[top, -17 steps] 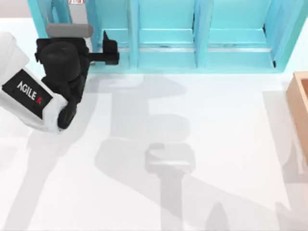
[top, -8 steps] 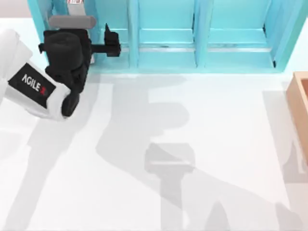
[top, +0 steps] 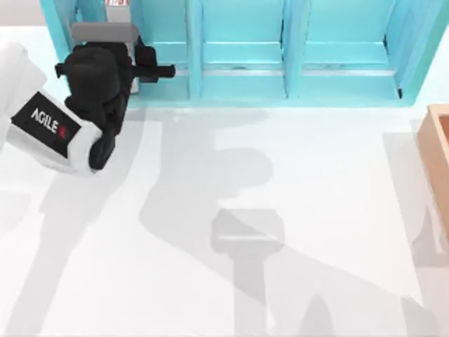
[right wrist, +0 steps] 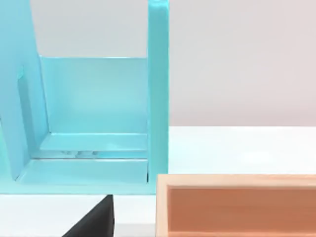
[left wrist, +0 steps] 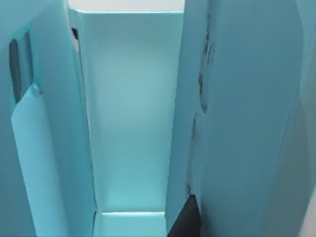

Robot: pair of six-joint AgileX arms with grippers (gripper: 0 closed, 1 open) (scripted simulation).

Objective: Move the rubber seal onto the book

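Observation:
The rubber seal and the book are out of view. My left gripper [top: 156, 69] is at the back left of the table, at the mouth of the leftmost compartment of the light-blue shelf unit [top: 295, 77]. The left wrist view looks deep into that compartment [left wrist: 128, 123], with a dark part of the left gripper [left wrist: 185, 219] beside a divider wall. A small red-and-white scrap [top: 117, 3] shows at the top edge behind the left wrist; I cannot tell what it is. A dark part of my right gripper [right wrist: 94, 219] shows in the right wrist view.
The shelf unit spans the back of the table with upright dividers [top: 195, 49]. A tan wooden box [top: 436, 161] stands at the right edge, and it appears close in the right wrist view [right wrist: 237, 205] beside the shelf's end compartment [right wrist: 94, 108]. Arm shadows lie on the white tabletop [top: 245, 239].
My left arm has moved a little toward the shelf. Its gripper has closed somewhat at the compartment mouth.

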